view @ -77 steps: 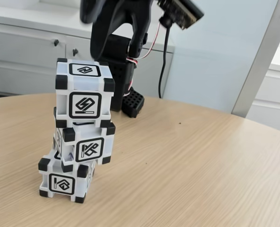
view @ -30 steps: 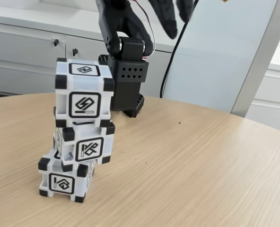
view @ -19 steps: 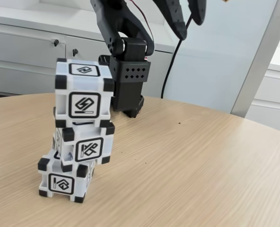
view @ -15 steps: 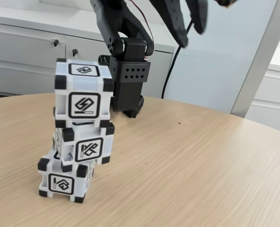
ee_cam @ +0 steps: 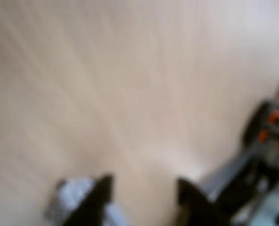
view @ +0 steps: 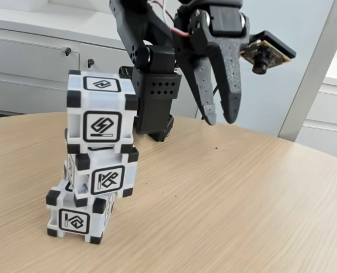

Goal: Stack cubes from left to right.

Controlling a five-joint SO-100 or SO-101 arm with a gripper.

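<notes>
in the fixed view, a leaning tower of three white plastic cubes with black corner blocks [view: 97, 156] blocks the near left of the pale wood-grain worktop [view: 231, 199]. the black arm base with its perforated housing [view: 156, 102] stands on the far edge, just right of the tower, leaving only a narrow gap between them. the black end effector [view: 221, 116] hangs above the far middle, fingers slightly parted and empty, clear of the surface. the whole right and near centre of the worktop lies bare. the wrist view is blurred; bare wood shows between the fingertips [ee_cam: 99, 195].
</notes>
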